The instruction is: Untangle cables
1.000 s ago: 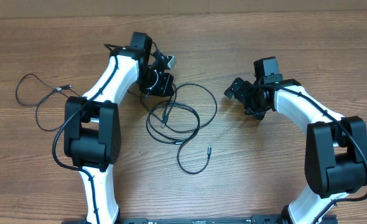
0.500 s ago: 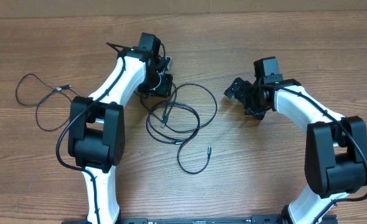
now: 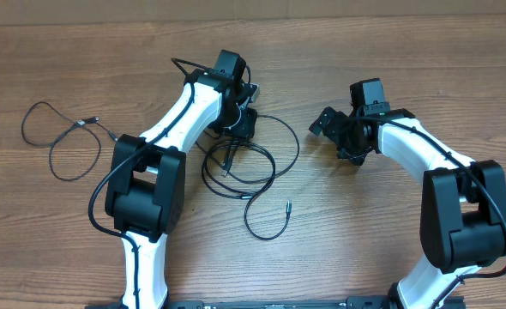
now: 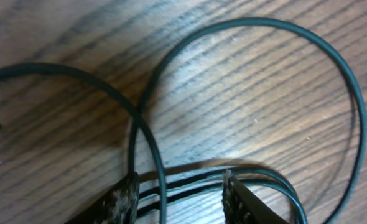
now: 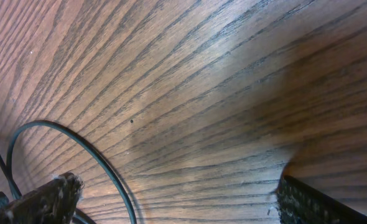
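Several thin black cables (image 3: 274,167) lie looped over each other on the wooden table (image 3: 364,232), one silver-tipped plug (image 3: 288,206) at the front. Another black cable (image 3: 51,159) lies apart at the left. My left gripper (image 3: 240,124) is low over the tangle's upper edge. In the left wrist view it (image 4: 180,198) is open, and several cable strands (image 4: 190,186) run between its fingers below a wide loop (image 4: 258,23). My right gripper (image 3: 330,130) is to the right of the tangle. In the right wrist view it (image 5: 174,200) is wide open and empty, one cable strand (image 5: 102,160) near its left finger.
The thicker black wires of the arms run along both white arms (image 3: 184,116). The table's far edge (image 3: 322,17) meets a cardboard-coloured wall.
My left gripper has come down a little and opened partway over the tangle's upper edge. The right arm and the cables have not visibly moved.
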`<state>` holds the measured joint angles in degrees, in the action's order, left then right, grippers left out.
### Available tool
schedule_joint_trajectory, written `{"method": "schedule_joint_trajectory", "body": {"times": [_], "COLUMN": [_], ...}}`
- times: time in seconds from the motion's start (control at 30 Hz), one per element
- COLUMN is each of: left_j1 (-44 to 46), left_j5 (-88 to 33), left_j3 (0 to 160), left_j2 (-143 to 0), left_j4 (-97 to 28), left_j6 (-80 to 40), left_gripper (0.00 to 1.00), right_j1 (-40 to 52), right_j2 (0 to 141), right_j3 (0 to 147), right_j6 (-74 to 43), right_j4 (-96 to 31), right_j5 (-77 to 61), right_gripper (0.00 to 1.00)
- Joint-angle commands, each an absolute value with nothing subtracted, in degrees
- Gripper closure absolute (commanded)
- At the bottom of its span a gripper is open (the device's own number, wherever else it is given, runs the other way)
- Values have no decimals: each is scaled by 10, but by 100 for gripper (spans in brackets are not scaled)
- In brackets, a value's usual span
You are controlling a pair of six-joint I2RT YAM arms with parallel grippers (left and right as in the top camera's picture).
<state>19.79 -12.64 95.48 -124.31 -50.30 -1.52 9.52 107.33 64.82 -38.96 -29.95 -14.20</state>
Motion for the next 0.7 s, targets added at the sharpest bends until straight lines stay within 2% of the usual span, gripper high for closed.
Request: {"method": "schedule_joint_trajectory", "body": {"times": [0.0, 0.47, 0.67], "left_j1": [199, 199, 199], "left_j5": [-108, -98, -96], "left_j3": [950, 932, 879], "left_j2": [-1251, -1254, -1254], "left_j4": [-500, -476, -401], "left_j6": [-9, -13, -13], "left_gripper": [55, 58, 68], "right_j1": [96, 96, 96], "right_j2": [1074, 1074, 1074], "right_j3": [657, 657, 657], "right_j6": [-389, -390, -390], "right_j4": [-301, -301, -301], "right_j5": [-142, -142, -142], "right_gripper": [0, 0, 0]}}
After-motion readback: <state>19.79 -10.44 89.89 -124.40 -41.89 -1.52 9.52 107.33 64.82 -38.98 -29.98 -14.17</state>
